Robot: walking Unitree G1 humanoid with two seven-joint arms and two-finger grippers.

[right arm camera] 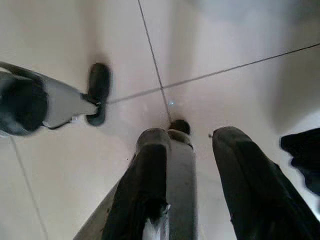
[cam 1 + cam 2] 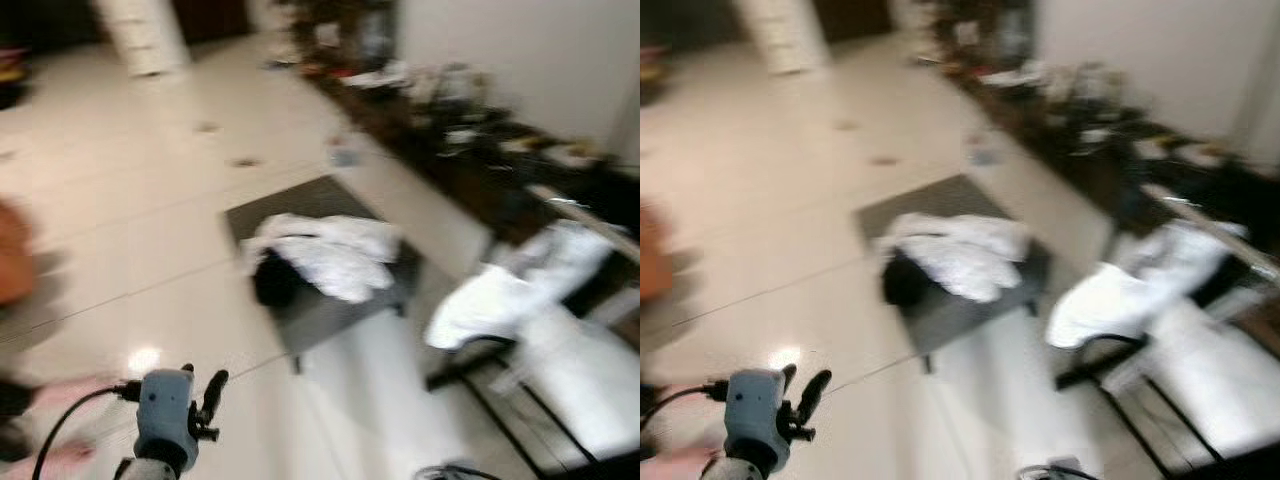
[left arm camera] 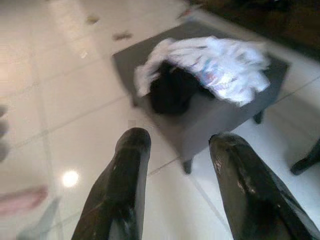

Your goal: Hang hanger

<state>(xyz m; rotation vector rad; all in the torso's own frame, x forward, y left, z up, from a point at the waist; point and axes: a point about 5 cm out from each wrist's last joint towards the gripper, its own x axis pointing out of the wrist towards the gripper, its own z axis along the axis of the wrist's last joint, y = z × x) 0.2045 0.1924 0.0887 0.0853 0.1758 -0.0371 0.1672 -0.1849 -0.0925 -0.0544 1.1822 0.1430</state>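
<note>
The head views are blurred. The left gripper [image 3: 177, 150] hovers over the glossy cream tiled floor [image 2: 130, 200], jaws parted and empty, pointing toward a low dark grey stool [image 2: 320, 300] heaped with crumpled white clothing [image 2: 325, 255]. The right gripper [image 1: 187, 145], jaws apart and empty, hangs above floor tiles. No hanger can be made out.

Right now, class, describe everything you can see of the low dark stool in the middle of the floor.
The low stool is a square, dark grey piece, seemingly upholstered, standing level on short dark legs on the glossy pale tile floor. A crumpled white garment lies heaped across its top, with something black tucked under the garment's edge toward the robot's left. To its right stands a black-framed rack draped in white cloth, apart from it. The left gripper points toward the stool, fingers apart, not touching.
</note>
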